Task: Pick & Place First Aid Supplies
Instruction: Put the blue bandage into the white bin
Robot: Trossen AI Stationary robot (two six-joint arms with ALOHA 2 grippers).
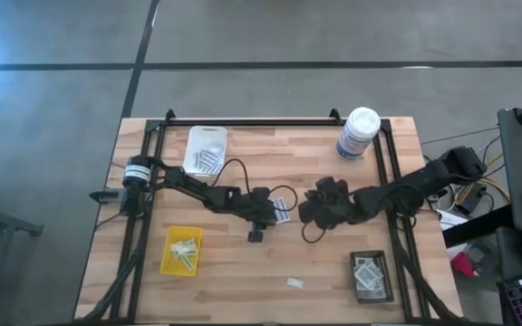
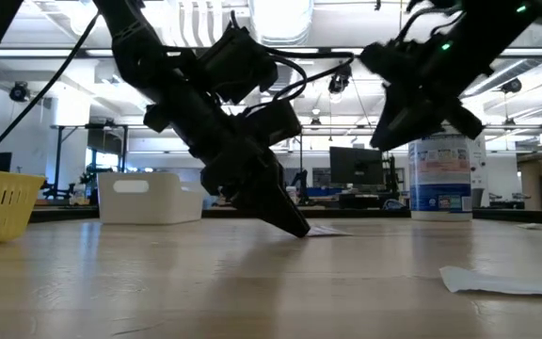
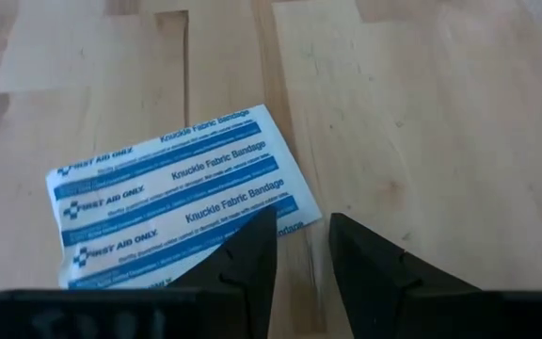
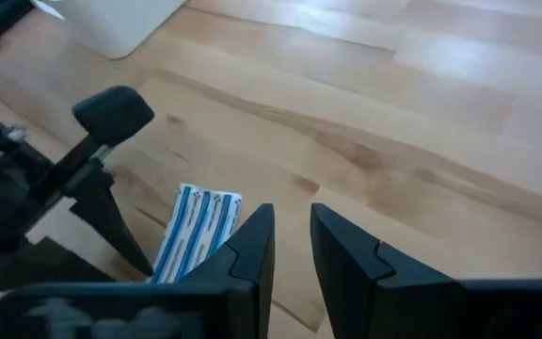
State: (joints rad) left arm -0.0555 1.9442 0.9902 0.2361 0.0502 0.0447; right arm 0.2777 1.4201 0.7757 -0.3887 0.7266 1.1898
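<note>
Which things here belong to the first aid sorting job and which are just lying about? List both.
Job:
- striped bandage packet, under the left tool
- loose packet on the table
- packets in the white tray, yellow tray and black tray
- right tool, raised nearby

Lying about:
- canister
- cables beside the table

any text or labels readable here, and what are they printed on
"Knuckle Fabric Bandage": repeated along the blue stripes of the striped bandage packet, by the left gripper.
"FIRST AID ONLY.": at the stripe ends of the same packet.
White canister: label print too blurred to read.
</note>
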